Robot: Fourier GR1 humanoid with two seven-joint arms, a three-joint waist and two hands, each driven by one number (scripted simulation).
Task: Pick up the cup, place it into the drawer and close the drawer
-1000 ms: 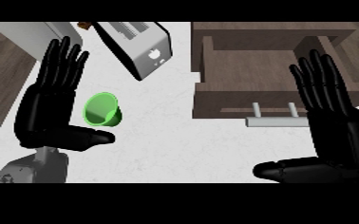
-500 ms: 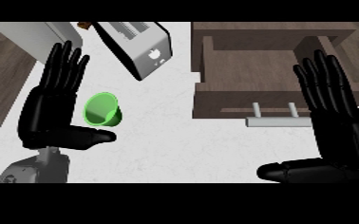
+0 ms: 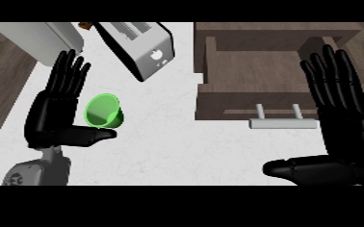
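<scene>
Now green cup (image 3: 105, 111) standing upright, rim up.

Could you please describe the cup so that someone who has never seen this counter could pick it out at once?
Start at the toaster at the back of the white counter; below it, beside the open left hand, stands the cup. It is the only bright green thing there, small and standing upright.

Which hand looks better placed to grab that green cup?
The left hand: it is open right beside the cup, thumb just under it. The right hand is open far across, by the drawer.
</scene>
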